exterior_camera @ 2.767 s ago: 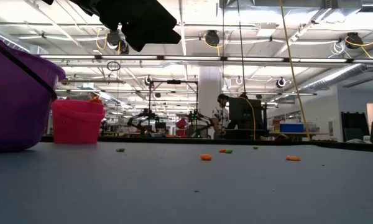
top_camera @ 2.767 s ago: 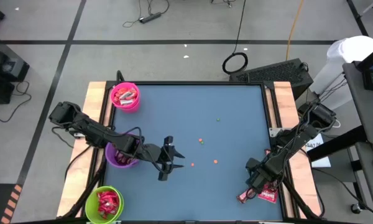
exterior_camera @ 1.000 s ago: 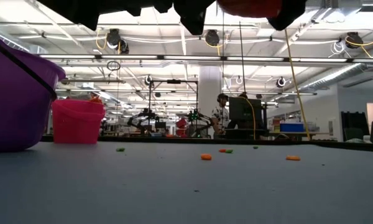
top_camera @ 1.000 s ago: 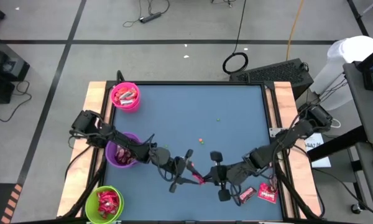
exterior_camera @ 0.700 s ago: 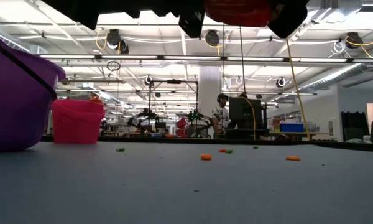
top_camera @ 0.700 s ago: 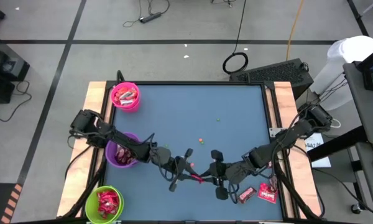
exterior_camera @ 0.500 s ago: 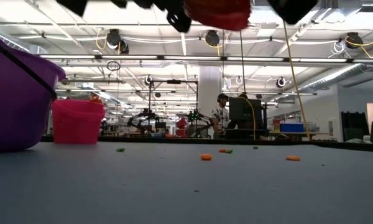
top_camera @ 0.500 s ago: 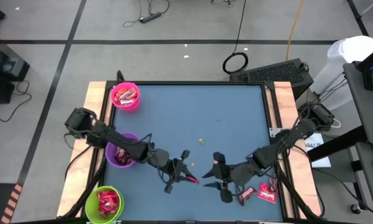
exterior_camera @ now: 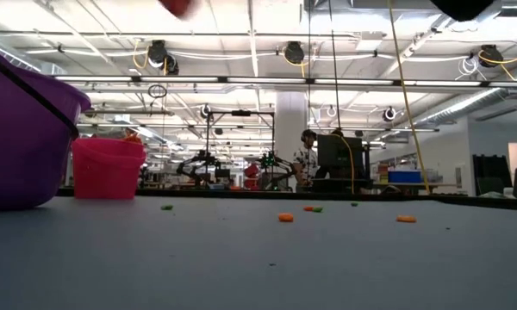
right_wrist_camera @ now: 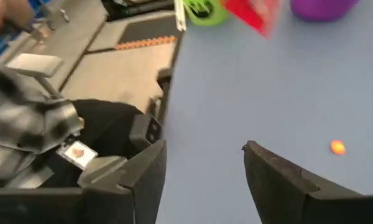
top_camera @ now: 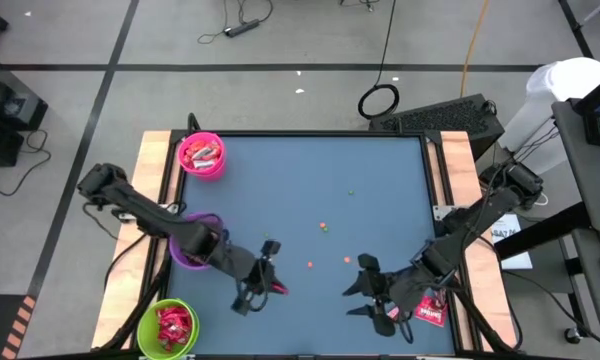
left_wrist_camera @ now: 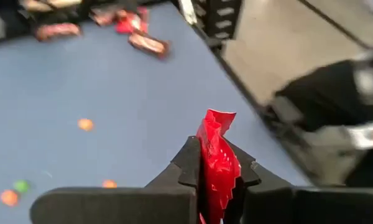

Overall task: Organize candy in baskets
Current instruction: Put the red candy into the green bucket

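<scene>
My left gripper (top_camera: 268,287) is above the table's near left part, right of the purple basket (top_camera: 185,252), and is shut on a red wrapped candy (left_wrist_camera: 216,149). The candy also shows at the low view's top edge (exterior_camera: 179,7). My right gripper (top_camera: 363,291) is open and empty (right_wrist_camera: 202,165) above the table's near right part. The pink basket (top_camera: 201,156) at the far left and the green basket (top_camera: 168,327) at the near left corner hold candy. More candy (top_camera: 431,313) lies at the near right corner, partly under my right arm. My left gripper pinches the red candy's near end (left_wrist_camera: 214,182) between its two fingers. The fingers slant downward and point toward the table's right. The wrapper stands on edge, its free end (left_wrist_camera: 219,118) sticks out past the fingertips, and it is lifted clear of the table.
Small orange and green specks (top_camera: 323,226) lie on the blue table top around the middle. Wooden rails (top_camera: 150,180) run along the left and right sides. A person (exterior_camera: 308,151) shows far off in the room behind.
The two grippers met over the near middle with the red candy between them. The candy has stayed with my left gripper, which has gone toward the table's left edge with it. My right gripper has drawn back toward the near right corner, without the candy.
</scene>
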Motion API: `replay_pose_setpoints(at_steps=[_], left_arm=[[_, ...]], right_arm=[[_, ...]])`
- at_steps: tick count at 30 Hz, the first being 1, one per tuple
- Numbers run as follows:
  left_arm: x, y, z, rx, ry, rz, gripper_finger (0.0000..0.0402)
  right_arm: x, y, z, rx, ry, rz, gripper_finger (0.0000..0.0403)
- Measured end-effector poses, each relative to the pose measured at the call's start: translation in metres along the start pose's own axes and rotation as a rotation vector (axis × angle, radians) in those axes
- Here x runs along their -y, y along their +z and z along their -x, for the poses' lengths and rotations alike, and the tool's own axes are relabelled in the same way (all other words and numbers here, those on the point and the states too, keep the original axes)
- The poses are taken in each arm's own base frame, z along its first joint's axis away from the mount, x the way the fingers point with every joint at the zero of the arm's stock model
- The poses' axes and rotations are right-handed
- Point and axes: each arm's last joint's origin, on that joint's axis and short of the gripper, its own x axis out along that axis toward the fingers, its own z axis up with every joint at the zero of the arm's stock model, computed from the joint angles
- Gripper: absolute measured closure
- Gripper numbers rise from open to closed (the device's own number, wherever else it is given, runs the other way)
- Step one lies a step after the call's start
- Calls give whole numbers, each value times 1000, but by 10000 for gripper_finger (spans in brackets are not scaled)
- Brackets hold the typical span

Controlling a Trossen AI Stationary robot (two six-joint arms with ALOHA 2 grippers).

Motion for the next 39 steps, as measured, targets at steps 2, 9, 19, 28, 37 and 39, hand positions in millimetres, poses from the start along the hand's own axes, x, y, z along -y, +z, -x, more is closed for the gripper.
replay_pose_setpoints(at_steps=[2, 9, 19, 28, 37, 39], left_arm=[[10, 4, 13, -67, -49, 68, 376], [50, -2, 50, -345, -143, 363, 377], [95, -33, 87, -699, -32, 777, 377], [136, -53, 102, -785, 52, 921, 359], [169, -95, 83, -859, 133, 941, 354], [173, -102, 78, -881, 157, 920, 353]], right_arm=[[2, -3, 0, -23, -21, -20, 202], [6, -6, -4, -12, -105, -24, 202], [16, -13, -21, -53, -176, -8, 202], [24, -16, -30, -81, -214, 6, 202], [32, -11, -32, -77, -233, 42, 202], [35, -9, -33, -75, -241, 41, 202]])
